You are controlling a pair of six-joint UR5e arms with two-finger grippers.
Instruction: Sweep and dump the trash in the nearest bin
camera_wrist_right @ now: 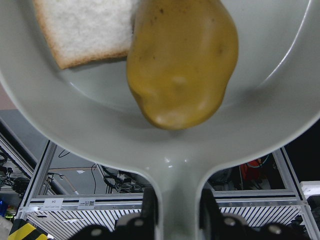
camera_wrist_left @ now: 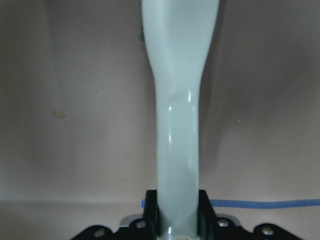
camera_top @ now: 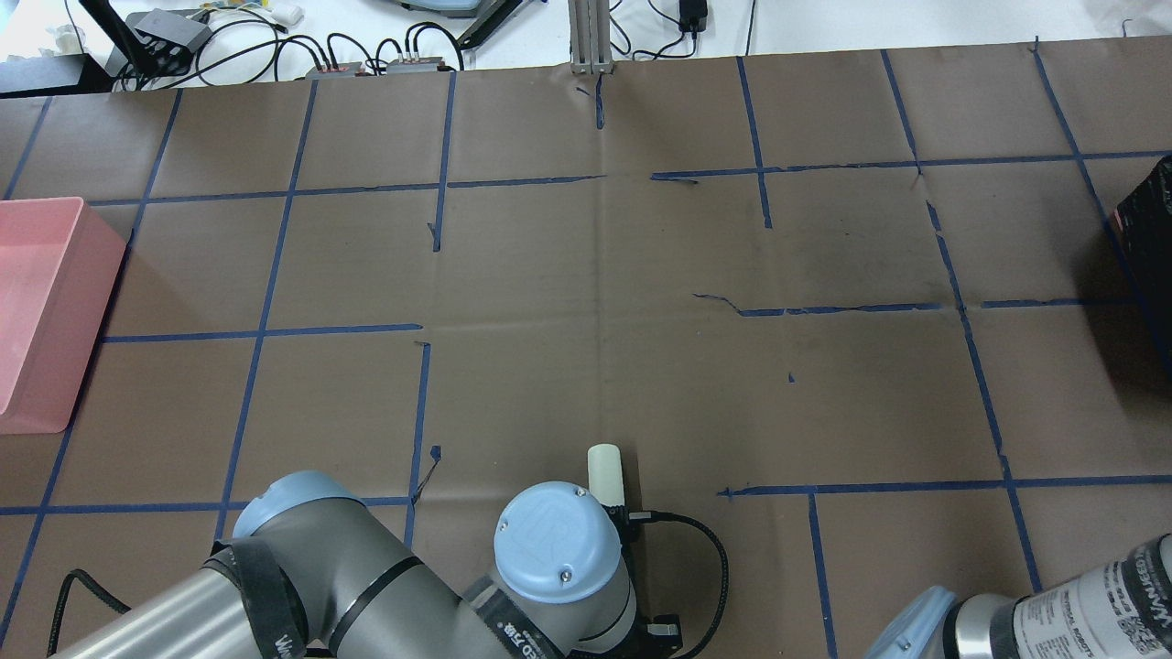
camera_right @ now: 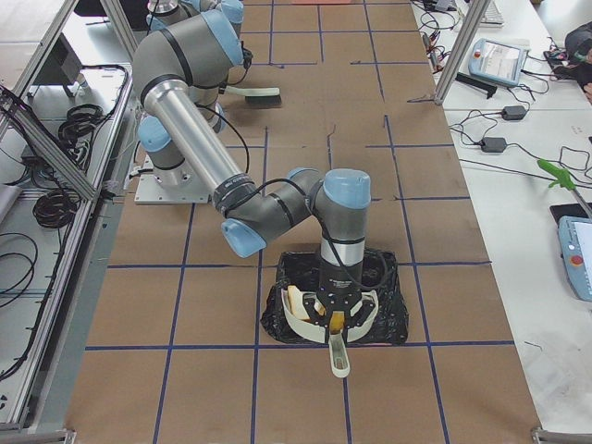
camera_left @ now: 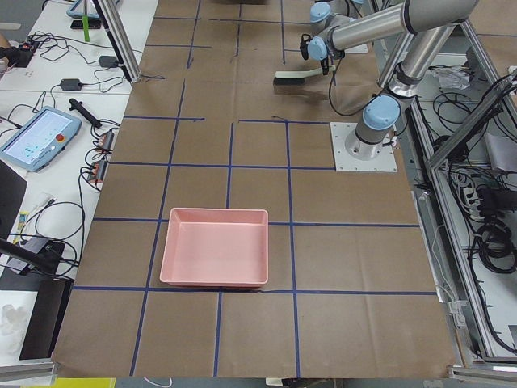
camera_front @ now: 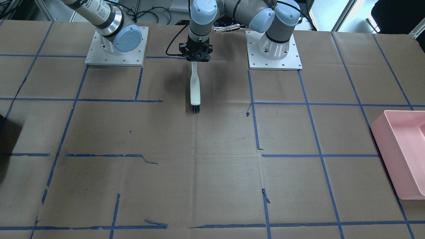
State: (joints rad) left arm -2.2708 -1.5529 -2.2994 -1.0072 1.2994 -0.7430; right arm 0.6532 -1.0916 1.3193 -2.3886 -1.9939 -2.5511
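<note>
A yellow-brown potato (camera_wrist_right: 182,65) and a torn piece of white bread (camera_wrist_right: 85,30) lie in a white dustpan (camera_wrist_right: 280,115). My right gripper (camera_wrist_right: 177,210) is shut on the dustpan's handle. In the exterior right view it (camera_right: 335,322) holds the dustpan (camera_right: 301,326) over the black bin (camera_right: 388,310). Close to the robot's bases, my left gripper (camera_front: 198,59) is shut on a white brush (camera_front: 195,88); the black bristles (camera_front: 195,109) touch the table. The left wrist view shows the brush handle (camera_wrist_left: 177,125) between the fingers.
A pink bin (camera_front: 405,152) stands at the table's end on my left, also seen in the overhead view as the pink bin (camera_top: 41,311). The black bin (camera_top: 1144,265) is at the opposite end. Brown paper with blue tape lines (camera_front: 320,156) covers the table.
</note>
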